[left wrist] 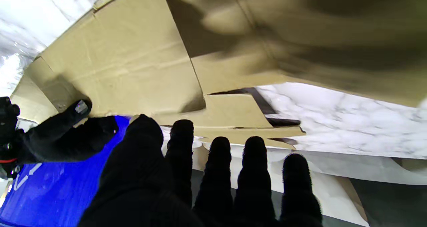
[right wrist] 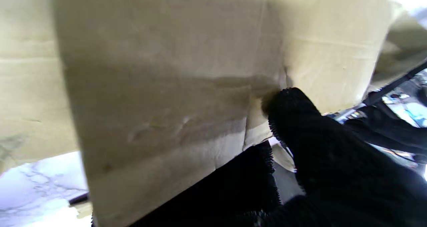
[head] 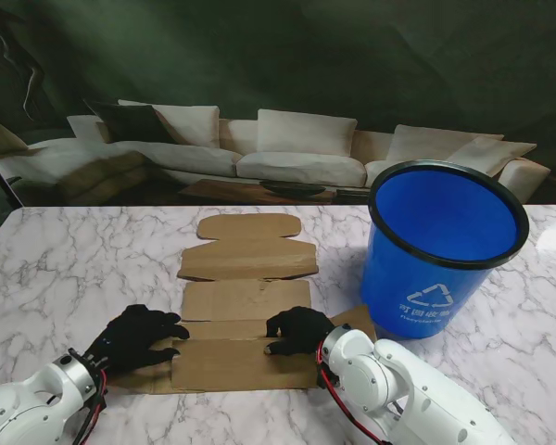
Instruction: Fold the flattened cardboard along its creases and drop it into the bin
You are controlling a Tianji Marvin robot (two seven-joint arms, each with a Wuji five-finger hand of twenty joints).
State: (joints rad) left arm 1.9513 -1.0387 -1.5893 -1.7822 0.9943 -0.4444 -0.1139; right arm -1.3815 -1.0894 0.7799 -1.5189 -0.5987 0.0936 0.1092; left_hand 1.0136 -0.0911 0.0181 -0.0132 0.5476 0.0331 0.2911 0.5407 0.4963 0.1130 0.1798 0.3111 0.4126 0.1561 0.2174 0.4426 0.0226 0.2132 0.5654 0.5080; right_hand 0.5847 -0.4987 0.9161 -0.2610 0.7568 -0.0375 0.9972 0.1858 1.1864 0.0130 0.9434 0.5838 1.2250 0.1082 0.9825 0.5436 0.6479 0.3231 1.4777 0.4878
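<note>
The flattened brown cardboard (head: 246,301) lies on the marble table in front of me, its far flaps pointing away from me. Its nearest panel (head: 232,364) spans the gap between my two hands. My left hand (head: 134,338), in a black glove, rests at that panel's left edge with its fingers (left wrist: 253,160) straight and apart, holding nothing. Over on the panel's right part, my right hand (head: 298,331) is curled; its wrist view shows the thumb (right wrist: 293,113) pressed on one face of the cardboard (right wrist: 166,86) and the fingers behind it. The blue bin (head: 426,297) stands upright just right of the cardboard.
The bin's open mouth (head: 445,218) faces up, close beside my right forearm (head: 417,389). Bare marble table (head: 65,269) stretches to the left of the cardboard. A backdrop picturing a white sofa (head: 296,153) stands behind the table's far edge.
</note>
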